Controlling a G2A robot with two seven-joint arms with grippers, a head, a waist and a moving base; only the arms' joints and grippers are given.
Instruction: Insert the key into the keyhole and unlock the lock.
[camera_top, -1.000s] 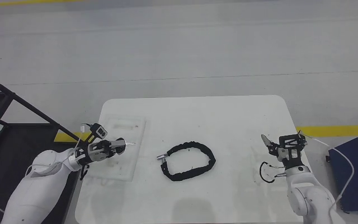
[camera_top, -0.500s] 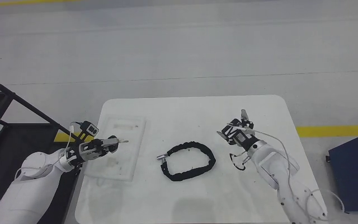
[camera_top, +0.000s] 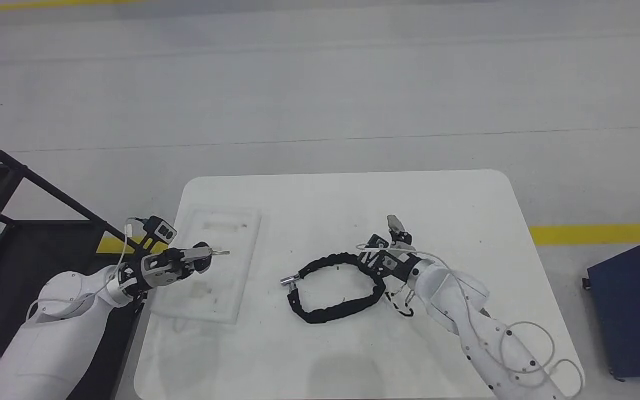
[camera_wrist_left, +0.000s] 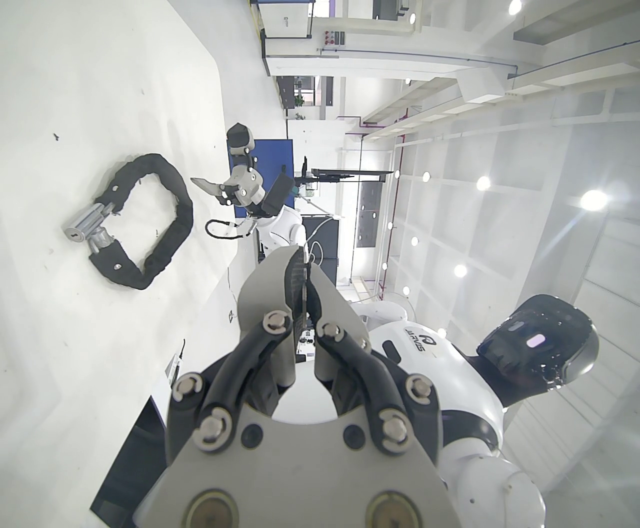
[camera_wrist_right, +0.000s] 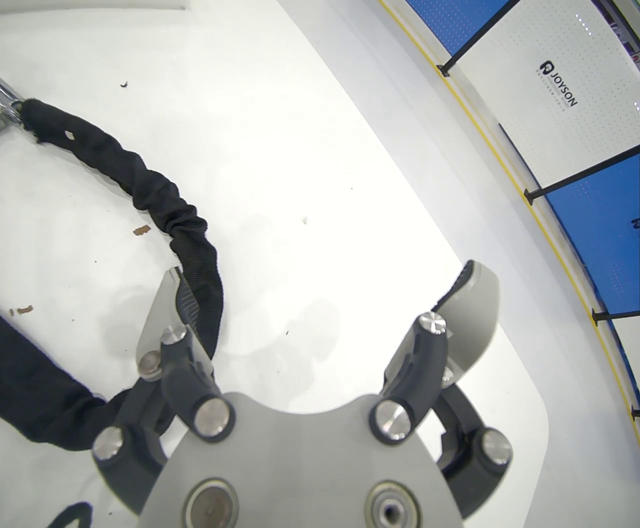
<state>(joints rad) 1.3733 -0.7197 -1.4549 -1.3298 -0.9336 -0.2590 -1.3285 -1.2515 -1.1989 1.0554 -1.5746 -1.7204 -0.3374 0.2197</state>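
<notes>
A black fabric-sleeved chain lock (camera_top: 345, 288) lies looped at the table's middle, its metal lock cylinder (camera_top: 291, 280) at the loop's left end. The keyhole faces me in the left wrist view, on the lock cylinder (camera_wrist_left: 80, 226). My left gripper (camera_top: 205, 257) hovers over the table's left side, shut on a thin metal key (camera_top: 219, 253) that points toward the lock; the key (camera_wrist_left: 304, 280) sits edge-on between the pads. My right gripper (camera_top: 382, 238) is open at the loop's right side. One of its fingers (camera_wrist_right: 172, 295) is above the chain (camera_wrist_right: 150, 200).
A clear flat tray (camera_top: 232, 225) lies on the table's left part, under the left gripper. A dark rack (camera_top: 45, 250) stands beyond the left table edge. The table's rounded right edge (camera_wrist_right: 450, 240) runs close behind the right gripper. Small crumbs dot the tabletop.
My right arm has swung left from the table's right edge to the chain's right side, staying open. The left gripper with the key shifted slightly left and back, then held still.
</notes>
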